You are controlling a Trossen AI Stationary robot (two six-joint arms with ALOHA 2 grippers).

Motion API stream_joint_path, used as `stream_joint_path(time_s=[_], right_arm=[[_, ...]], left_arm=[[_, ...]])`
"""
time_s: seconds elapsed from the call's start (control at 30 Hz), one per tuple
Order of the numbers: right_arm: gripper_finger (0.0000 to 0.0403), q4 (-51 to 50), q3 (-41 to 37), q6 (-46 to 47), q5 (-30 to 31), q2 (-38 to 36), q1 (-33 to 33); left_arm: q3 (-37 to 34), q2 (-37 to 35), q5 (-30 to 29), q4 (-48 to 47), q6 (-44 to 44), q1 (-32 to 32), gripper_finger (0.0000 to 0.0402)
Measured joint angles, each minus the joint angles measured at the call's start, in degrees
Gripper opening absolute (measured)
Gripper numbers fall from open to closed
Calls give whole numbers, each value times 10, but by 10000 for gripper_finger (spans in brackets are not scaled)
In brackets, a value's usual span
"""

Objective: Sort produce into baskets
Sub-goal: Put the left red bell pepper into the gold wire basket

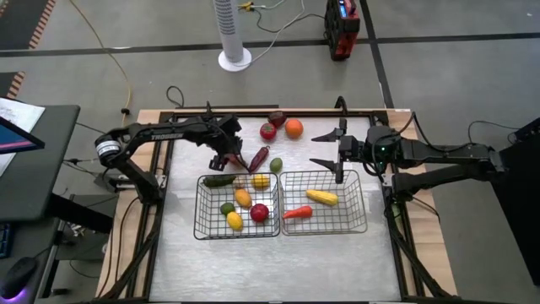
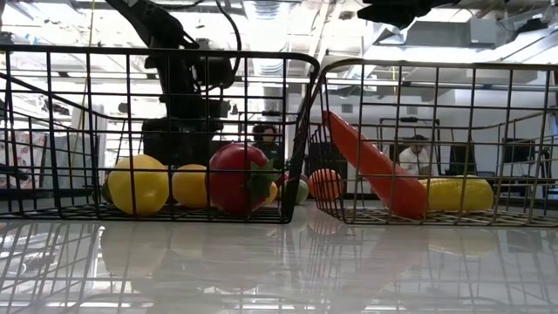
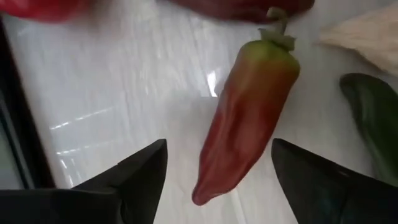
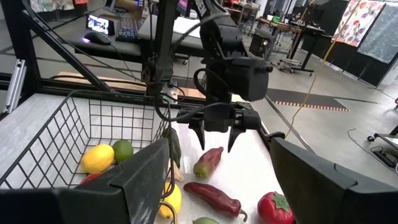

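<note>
Two rectangular grey wire-mesh baskets sat side by side, touching, in the middle of the pale glossy surface, with bare room in front of them and narrower strips at either side out to the dark frame rails. The left basket held small toy produce: a yellow lemon, a green lime, a red tomato and other yellow pieces. The right basket held a yellow corn cob and an orange carrot.

Behind the baskets lay loose pieces: a red tomato with a green stem, an orange round fruit, a dark red one and a long red chilli. A dark green long vegetable lay against the left basket's far edge.

The left gripper hung just above the surface behind the left basket, fingers spread apart on either side of a red-green pointed pepper lying flat, not touching it. White lettering on that arm read "TROSSEN".

The right gripper hovered over the right basket's far edge, fingers open and empty.
</note>
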Motion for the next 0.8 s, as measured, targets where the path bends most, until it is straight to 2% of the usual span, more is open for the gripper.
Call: stream_joint_path(time_s=[0.5, 0.63, 0.8], right_arm=[[310, -1, 0, -1, 0, 0, 0], [310, -3, 0, -1, 0, 0, 0], [310, -4, 0, -3, 0, 0, 0]], left_arm=[[0, 88, -6, -6, 143, 12, 236], [1, 96, -14, -9, 143, 11, 221], [0, 90, -15, -10, 123, 9, 179]])
